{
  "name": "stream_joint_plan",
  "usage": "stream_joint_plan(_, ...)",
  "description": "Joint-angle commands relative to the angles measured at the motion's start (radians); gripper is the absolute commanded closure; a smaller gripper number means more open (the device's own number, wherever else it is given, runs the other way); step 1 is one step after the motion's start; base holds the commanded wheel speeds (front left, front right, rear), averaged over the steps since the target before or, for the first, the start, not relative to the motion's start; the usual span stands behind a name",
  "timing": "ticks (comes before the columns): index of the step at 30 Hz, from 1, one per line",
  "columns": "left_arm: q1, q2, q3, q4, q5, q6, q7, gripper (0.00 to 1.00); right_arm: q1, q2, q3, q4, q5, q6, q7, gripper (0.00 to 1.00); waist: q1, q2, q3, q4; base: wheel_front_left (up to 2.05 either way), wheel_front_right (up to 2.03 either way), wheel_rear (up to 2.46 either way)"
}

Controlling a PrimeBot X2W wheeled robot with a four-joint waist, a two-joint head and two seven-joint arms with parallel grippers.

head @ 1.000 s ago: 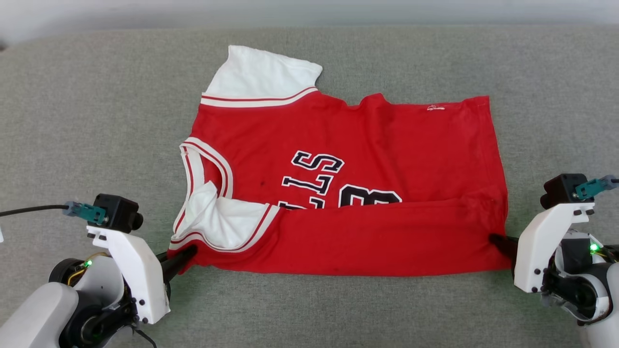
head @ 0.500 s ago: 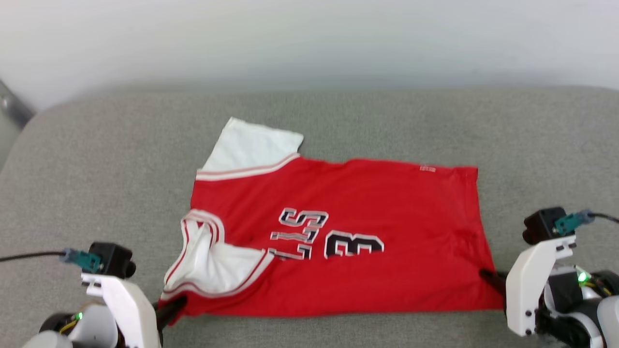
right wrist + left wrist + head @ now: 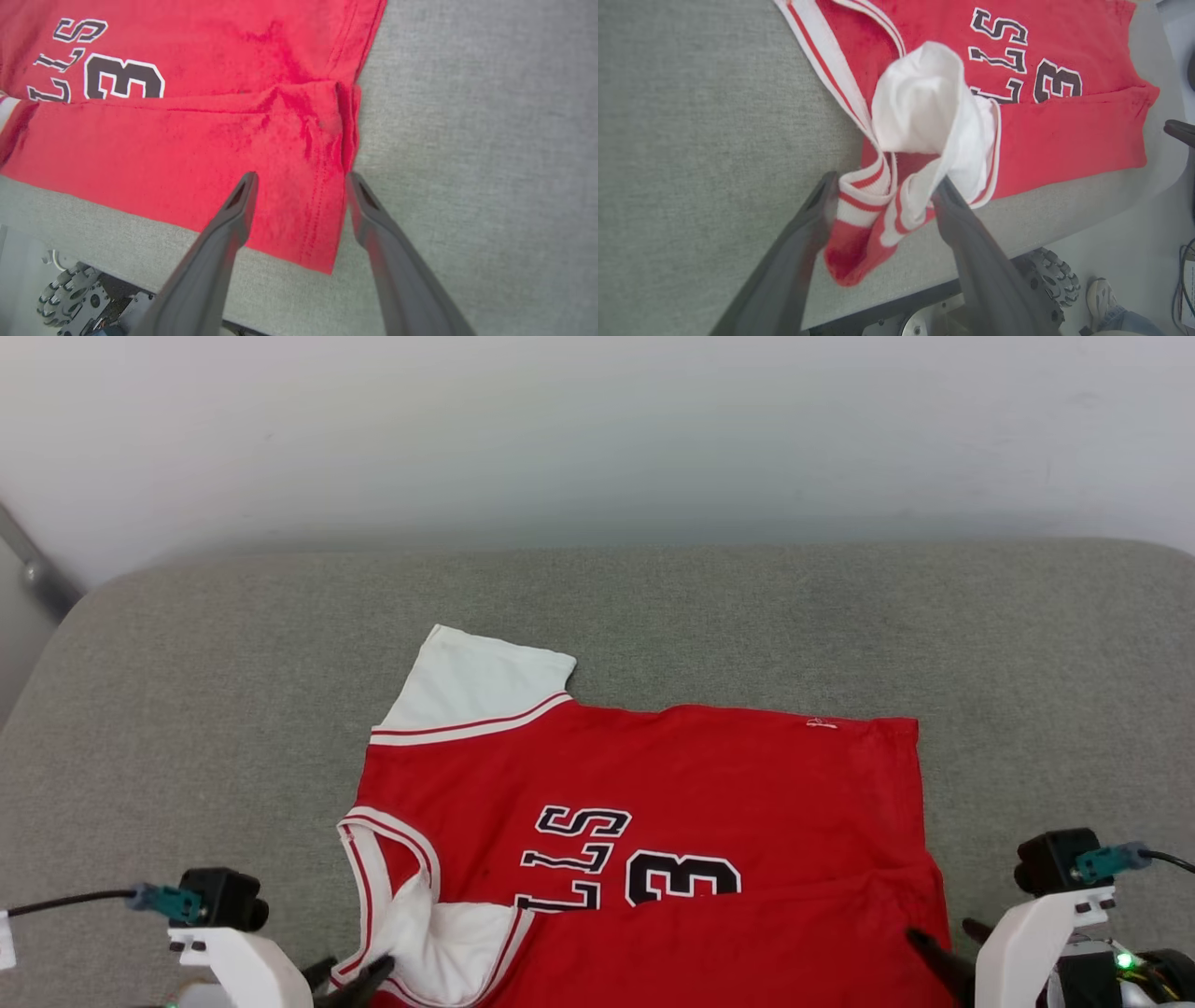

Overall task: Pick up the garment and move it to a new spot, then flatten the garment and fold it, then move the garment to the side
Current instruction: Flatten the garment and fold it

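Lying front up near the front edge of the grey counter (image 3: 747, 607), the garment (image 3: 672, 784) has its collar (image 3: 373, 859) to the robot's left and its hem to the right. The far sleeve (image 3: 476, 677), white with striped trim, rests flat and points away from the robot. The near long edge is folded up over the front as a plain red band. The near sleeve (image 3: 924, 107) is bunched up white beside the collar.

Writing: black, white-outlined letters (image 3: 579, 854) read "LLS", set sideways, beside a numeral (image 3: 681, 877) "3". The fold covers the lowest letter and part of the numeral. A small white mark (image 3: 822, 723) near the hem is too small to read.

Left gripper (image 3: 885, 184): fingers spread wide, with striped sleeve trim lying loose between them, not pinched.

Right gripper (image 3: 301, 177): fingers spread wide, straddling the near hem corner, which lies flat on the counter. Nothing is held.

Surface: grey woven covering with rounded far corners. A pale wall (image 3: 597, 429) stands behind it. Below the front edge are a studded wheel (image 3: 1045, 275) and, on the floor, a person's shoe (image 3: 1099, 291).
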Motion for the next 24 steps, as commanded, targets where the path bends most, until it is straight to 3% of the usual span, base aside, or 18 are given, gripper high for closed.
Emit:
stream_joint_plan(1,-0.033,-0.006,0.012,0.004,0.014,-0.010,-0.026,0.00,0.002,0.005,-0.010,-0.012,-0.019,0.000,-0.055,0.00,0.0001,0.0000,0.007,-0.006,0.00,0.00,0.00)
stream_joint_plan(7,-0.123,-0.006,0.052,0.001,0.080,-0.015,-0.112,0.00,-0.038,0.053,-0.061,-0.067,-0.111,0.000,-0.286,0.00,0.0001,0.0000,0.038,-0.027,0.00,0.00,0.00)
stream_joint_plan(13,-0.256,-0.010,0.082,0.008,0.232,0.035,-0.240,0.00,-0.100,0.113,-0.100,-0.105,-0.187,0.000,-0.496,0.00,0.0001,0.0000,0.122,-0.059,0.00,0.00,0.00)
stream_joint_plan(14,-0.330,-0.038,0.096,0.024,0.274,0.055,-0.296,0.00,-0.144,0.131,-0.100,-0.120,-0.219,0.000,-0.562,0.00,0.0001,0.0000,0.195,-0.075,0.00,0.00,0.00)
stream_joint_plan(24,-0.611,-0.046,0.155,0.122,0.310,0.017,-0.365,0.00,-0.287,0.178,-0.079,-0.189,-0.258,0.000,-0.646,0.00,0.0001,0.0000,0.434,-0.140,0.00,0.00,0.00)
